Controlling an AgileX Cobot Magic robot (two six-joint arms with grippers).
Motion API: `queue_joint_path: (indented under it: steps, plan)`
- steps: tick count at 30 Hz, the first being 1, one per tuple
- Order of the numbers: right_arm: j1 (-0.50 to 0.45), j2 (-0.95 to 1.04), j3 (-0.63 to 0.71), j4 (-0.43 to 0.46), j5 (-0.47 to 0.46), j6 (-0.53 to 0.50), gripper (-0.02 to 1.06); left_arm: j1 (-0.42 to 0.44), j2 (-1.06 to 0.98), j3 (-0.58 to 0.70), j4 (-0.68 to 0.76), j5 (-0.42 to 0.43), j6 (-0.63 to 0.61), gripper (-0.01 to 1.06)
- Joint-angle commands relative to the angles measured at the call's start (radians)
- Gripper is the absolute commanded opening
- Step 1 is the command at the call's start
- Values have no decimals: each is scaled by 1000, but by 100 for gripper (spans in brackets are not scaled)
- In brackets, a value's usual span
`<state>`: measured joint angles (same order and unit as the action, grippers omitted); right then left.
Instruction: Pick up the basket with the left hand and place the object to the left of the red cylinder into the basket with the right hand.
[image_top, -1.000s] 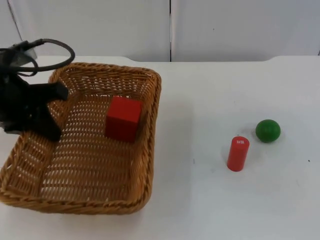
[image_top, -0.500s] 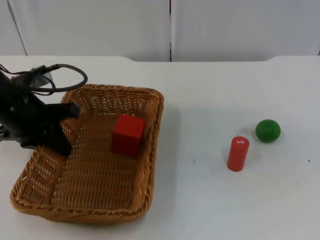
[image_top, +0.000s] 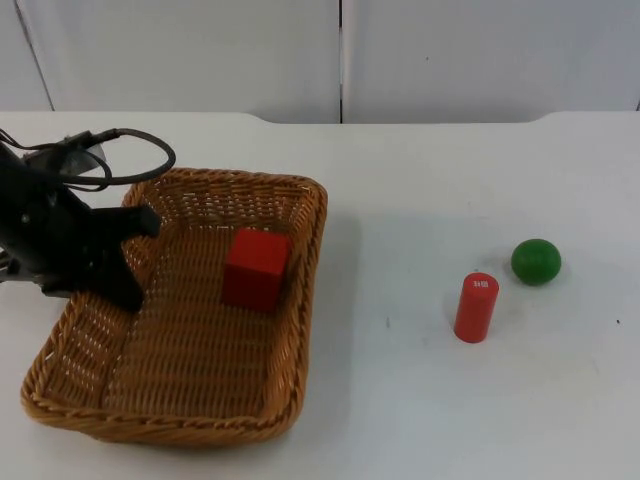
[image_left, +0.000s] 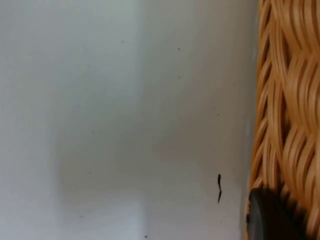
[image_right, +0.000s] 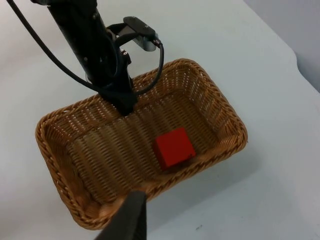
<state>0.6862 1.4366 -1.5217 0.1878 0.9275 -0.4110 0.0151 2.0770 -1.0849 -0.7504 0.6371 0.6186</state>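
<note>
1. Top view. Left gripper (image_top: 118, 262) is clamped on the left wall of the wicker basket (image_top: 300, 300), one finger inside the wall and the rest of the arm outside it. A red cube (image_top: 255, 268) lies on the basket floor toward the far right side. On the white table (image_top: 400, 180) to the right stand the red cylinder (image_top: 476, 307), upright, and a green ball (image_top: 536, 261) near it, behind and to its right. Nothing lies on the table between cylinder and basket, so the cube appears to be the object already delivered. Risk: the hold is on one wall only, and the cube sits toward the opposite side; a tilt could sag the basket or slide the cube against the rim.

2. Left wrist view. Basket weave (image_left: 287, 100) runs along one edge beside bare table, and a dark fingertip (image_left: 270, 217) presses against the weave. This close contact of finger and wall cannot be judged from the top view; the cube cannot be judged here.

3. Right wrist view. Right gripper (image_right: 127, 220) is away from the basket, its finger only overlapping the near rim in this view (image_right: 220, 105); whether it is open cannot be told. The cube (image_right: 173, 147) rests beside the right-hand wall, and the left arm (image_right: 95, 45) descends onto the far wall.
</note>
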Motion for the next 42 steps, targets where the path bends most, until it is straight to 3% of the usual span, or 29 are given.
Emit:
queue_joint_path:
  steps: [1,7,10,12,14,15,19,23,27,34,42]
  plan:
    - [-4,-9,7,0,-7,0,105,-2,-4,-10,-36,7,3,0]
    - [-4,-9,7,0,-6,0,105,-2,-4,-10,-58,20,1,0]
    - [-4,-9,7,0,-6,0,105,-2,-4,-10,-69,31,1,6]
    - [-4,-9,7,0,-6,0,105,-2,-4,-10,-70,40,1,19]
    - [-4,-9,7,0,-6,0,105,-2,-4,-10,-70,52,1,40]
    - [-4,-9,7,0,-6,0,105,-2,-4,-10,-70,52,1,40]
    - [-4,-9,7,0,2,0,105,-2,-19,-10,-35,63,1,78]
    - [-4,-9,7,0,19,0,105,-2,-70,-10,27,56,1,92]
    - [-4,-12,7,-2,19,0,105,-2,-169,-10,118,39,-4,93]
    - [-4,-37,7,-2,14,19,105,-2,-392,-10,311,12,-187,93]
    - [-4,-133,55,4,1,54,105,-2,-634,-6,335,52,-240,93]
